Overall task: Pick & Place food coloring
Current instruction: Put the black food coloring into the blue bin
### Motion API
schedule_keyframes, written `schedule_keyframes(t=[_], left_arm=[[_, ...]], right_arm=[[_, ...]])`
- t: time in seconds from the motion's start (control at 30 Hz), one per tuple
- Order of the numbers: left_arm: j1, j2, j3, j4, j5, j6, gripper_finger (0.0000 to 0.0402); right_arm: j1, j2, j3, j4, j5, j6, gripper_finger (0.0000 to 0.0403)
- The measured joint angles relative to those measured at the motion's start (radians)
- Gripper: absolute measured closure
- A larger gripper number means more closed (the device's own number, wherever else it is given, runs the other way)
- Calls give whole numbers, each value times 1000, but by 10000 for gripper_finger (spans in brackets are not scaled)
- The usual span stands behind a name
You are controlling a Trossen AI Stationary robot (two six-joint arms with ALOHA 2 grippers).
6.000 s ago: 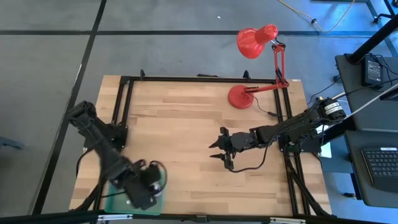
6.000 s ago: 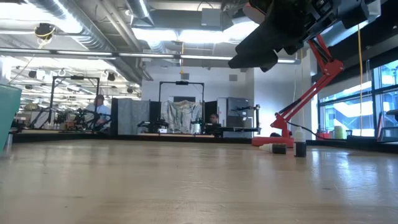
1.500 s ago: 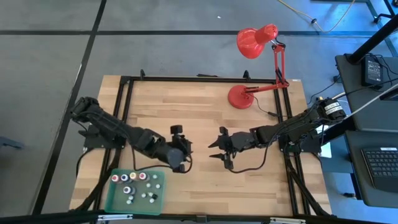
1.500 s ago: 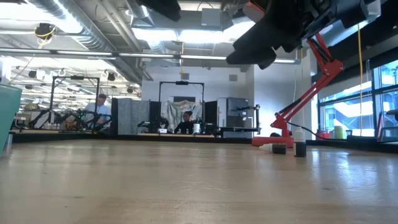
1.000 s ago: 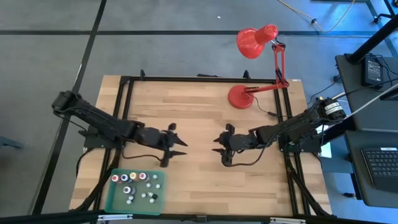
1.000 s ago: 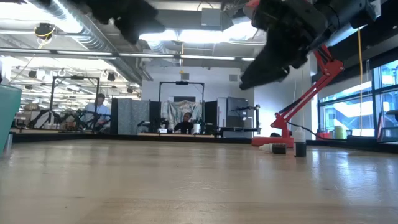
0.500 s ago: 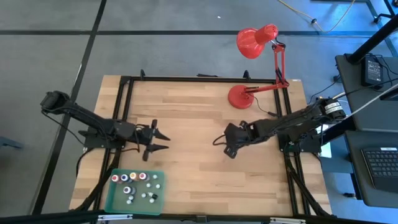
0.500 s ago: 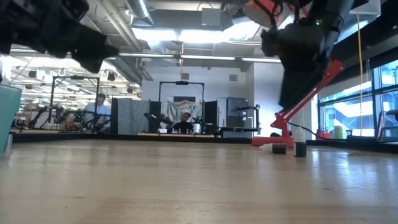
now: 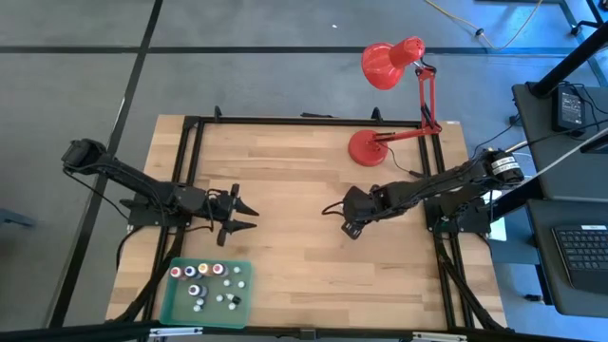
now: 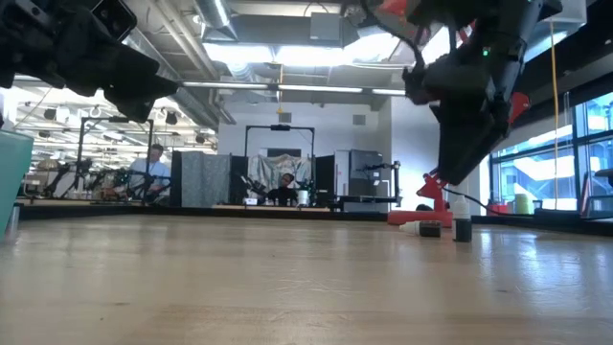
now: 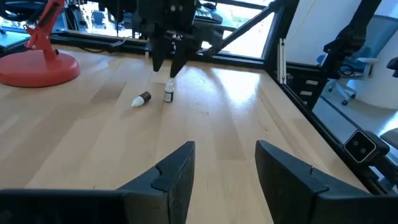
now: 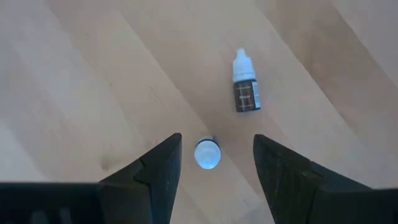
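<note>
Here we see two food coloring bottles out on the bare wood near the table's middle: a standing bottle (image 12: 207, 154), viewed from straight above as a round white cap, sits between the spread fingers of the right gripper (image 12: 211, 163), and a lying bottle (image 12: 244, 89) with a dark label and white tip rests on its side just beside it, apart from it. In the left wrist view we find the same pair, the upright one (image 11: 168, 91) directly under the right gripper (image 11: 169, 65) and the toppled one (image 11: 142, 99) close by. The right gripper's fingers are open and touch neither bottle. The rest of the set stands in the tray (image 9: 171, 306), a flat green one at the near left corner of the table (image 9: 294, 171): a row of coloured bottles along its far side and small whitish ones behind them, toward the table's near edge. The left gripper (image 9: 244, 215) hangs over the left part of the table, just beyond the tray, its fingers (image 11: 176, 174) wide apart and holding nothing. A red lamp (image 9: 369, 148) stands at the far right.
</note>
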Motion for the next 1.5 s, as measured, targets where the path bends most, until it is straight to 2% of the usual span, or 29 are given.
schedule_keyframes(t=[0.1,0.23,0.47,0.6,0.87,1.1,1.3,1.5], left_arm=[[0,0,0,0,0,0,240],[0,0,-1,0,0,1,242],[0,1,-1,0,0,1,238],[0,1,-1,-1,0,2,240],[0,1,-1,-1,0,3,239],[0,1,-1,-1,0,3,240],[0,1,-1,-1,0,3,240],[0,1,-1,-1,0,3,238]], right_arm=[[0,37,0,0,-2,1,203],[0,82,0,2,-58,4,203],[0,127,0,2,-67,3,211],[0,128,0,6,-57,-3,244],[0,128,0,39,-48,-30,339],[0,127,7,30,-47,-30,345],[0,128,143,2,-42,-115,345],[0,188,388,5,-11,-290,345]])
